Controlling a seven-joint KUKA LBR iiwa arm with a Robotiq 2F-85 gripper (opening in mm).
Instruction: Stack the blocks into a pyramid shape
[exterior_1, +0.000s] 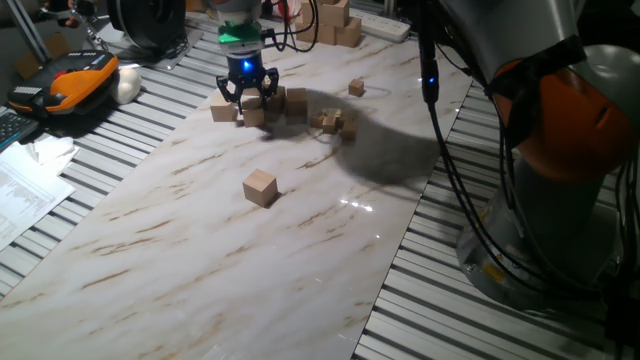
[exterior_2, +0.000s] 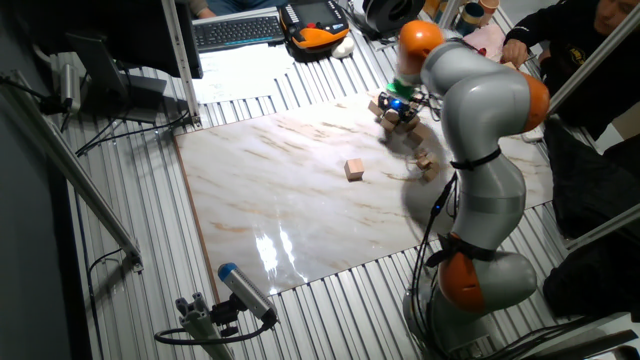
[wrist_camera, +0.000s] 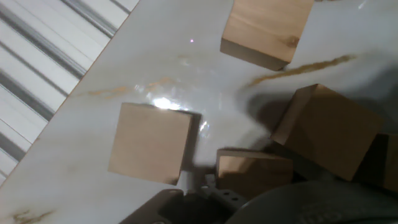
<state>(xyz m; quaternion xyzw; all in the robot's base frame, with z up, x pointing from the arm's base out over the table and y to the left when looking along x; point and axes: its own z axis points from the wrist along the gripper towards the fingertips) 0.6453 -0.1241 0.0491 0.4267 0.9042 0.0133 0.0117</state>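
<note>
A marbled worktop (exterior_1: 200, 250) is seen, with the tool (exterior_1: 247, 92) lowered among clustered blocks (exterior_1: 262, 107), seemingly as the pyramid's base. Its grip cannot be told. One block (exterior_1: 260, 187) lies apart, apparently awaiting collection.

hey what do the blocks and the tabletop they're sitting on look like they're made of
The blocks: apparently bare, unpainted wood, light tan with faint grain and a matte face. The tabletop: a white slab with brown marble-like veins and a glossy finish that mirrors the lights; whether it is stone or laminate cannot be told.
</note>
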